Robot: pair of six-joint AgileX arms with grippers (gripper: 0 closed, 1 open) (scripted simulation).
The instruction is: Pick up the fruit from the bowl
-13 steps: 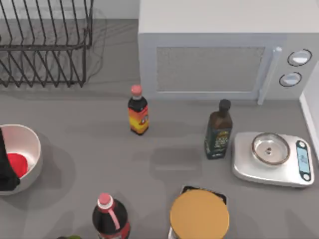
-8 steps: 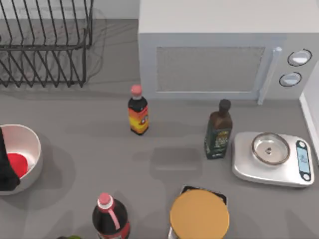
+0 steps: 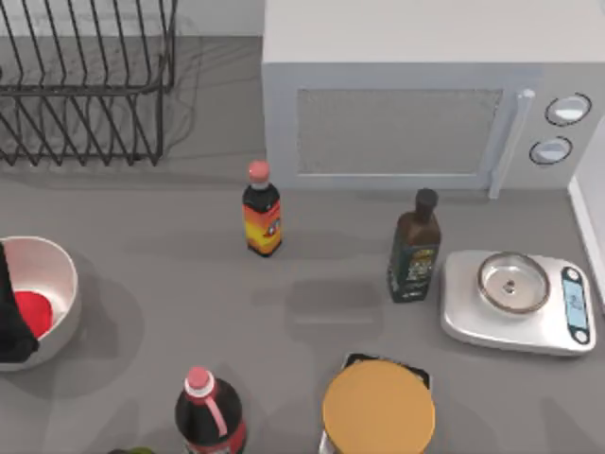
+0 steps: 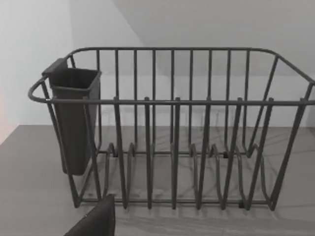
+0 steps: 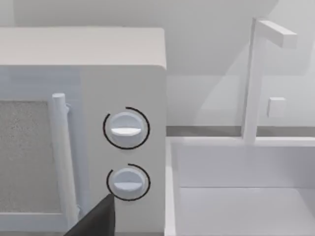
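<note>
Fruit (image 3: pixel 31 313): red, lying inside white bowl (image 3: pixel 59 270) at the surface's left edge | Left tool (image 3: pixel 11 322): dark, over the bowl, against the fruit's left side; spread or pinching, cannot tell | Nearer arm: left | Right arm: parked facing the microwave (image 5: pixel 83 123).

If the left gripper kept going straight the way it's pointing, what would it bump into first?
Probably the dish rack. The left wrist view looks straight at its wire side across bare table, with nothing between. The left gripper itself sits at the bowl, so distance is hard to judge.
</note>
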